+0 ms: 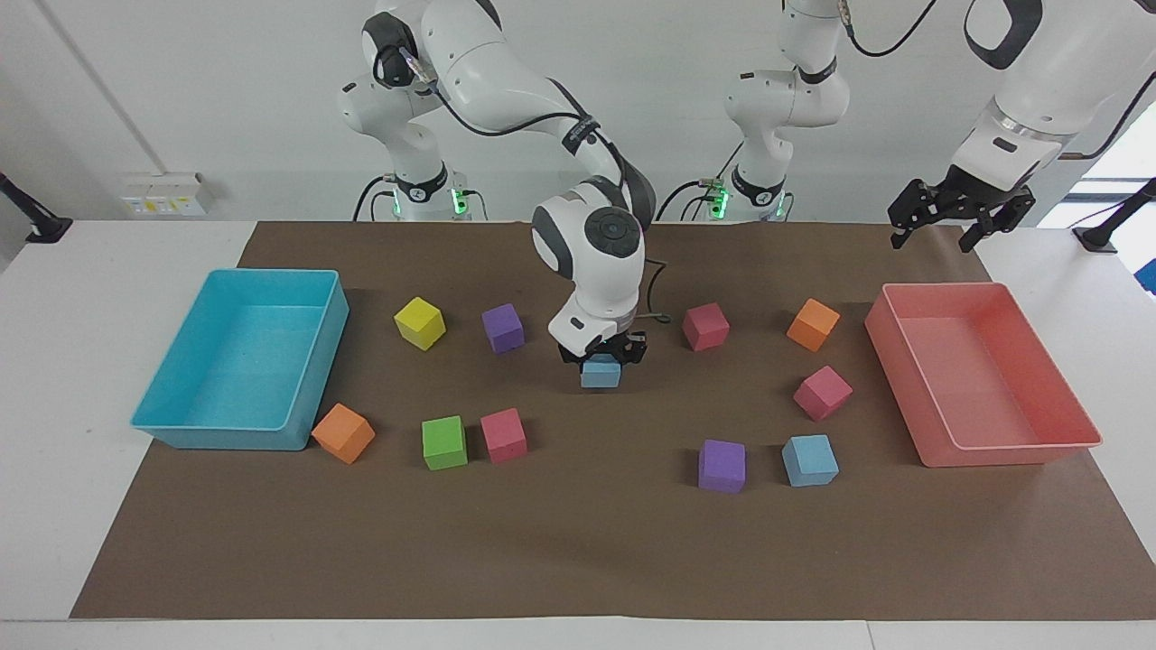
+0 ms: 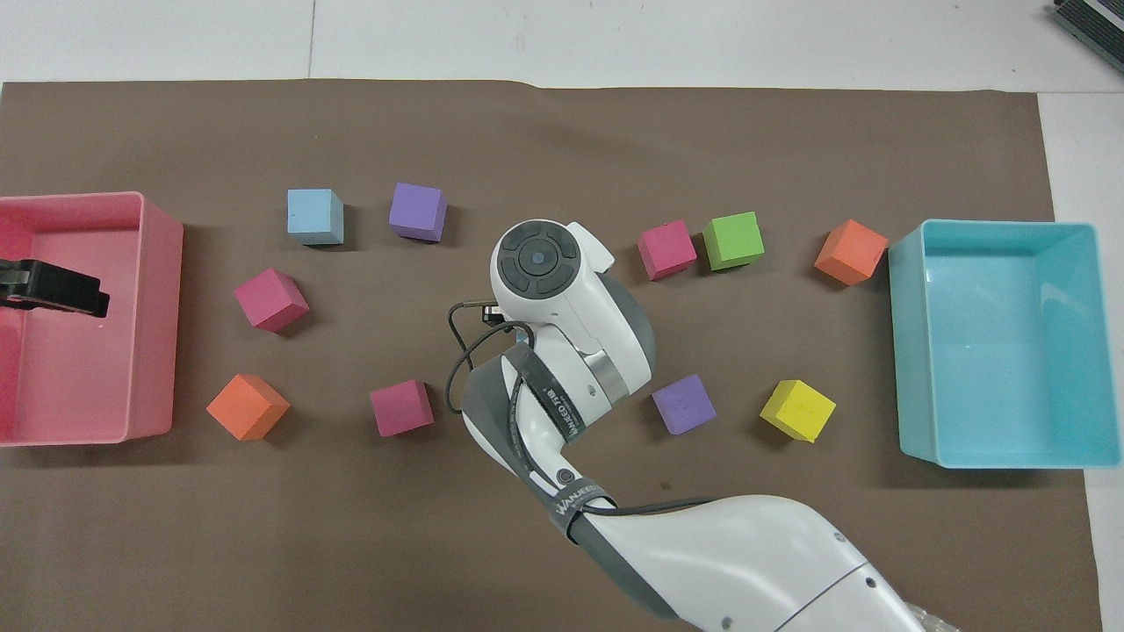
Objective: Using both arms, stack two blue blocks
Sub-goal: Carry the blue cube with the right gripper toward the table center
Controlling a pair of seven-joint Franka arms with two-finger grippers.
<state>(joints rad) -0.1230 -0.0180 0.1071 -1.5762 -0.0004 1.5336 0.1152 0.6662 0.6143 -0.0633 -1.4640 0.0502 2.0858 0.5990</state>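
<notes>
One blue block [image 1: 601, 374] hangs low over the middle of the mat, with my right gripper [image 1: 601, 359] shut on it from above. In the overhead view the right arm's wrist [image 2: 540, 263] hides this block. The other blue block [image 1: 809, 459] [image 2: 314, 216] rests on the mat beside a purple cube [image 1: 722, 466], farther from the robots and toward the left arm's end. My left gripper [image 1: 932, 242] [image 2: 54, 290] waits open and empty, high over the pink tray [image 1: 1011, 456].
A turquoise tray [image 1: 181, 431] stands at the right arm's end. Loose cubes lie around the mat: purple [image 1: 503, 327] and yellow [image 1: 420, 322] beside the right gripper, pink [image 1: 705, 326], orange [image 1: 813, 324], pink [image 1: 823, 393], green [image 1: 444, 442], pink [image 1: 503, 435], orange [image 1: 343, 433].
</notes>
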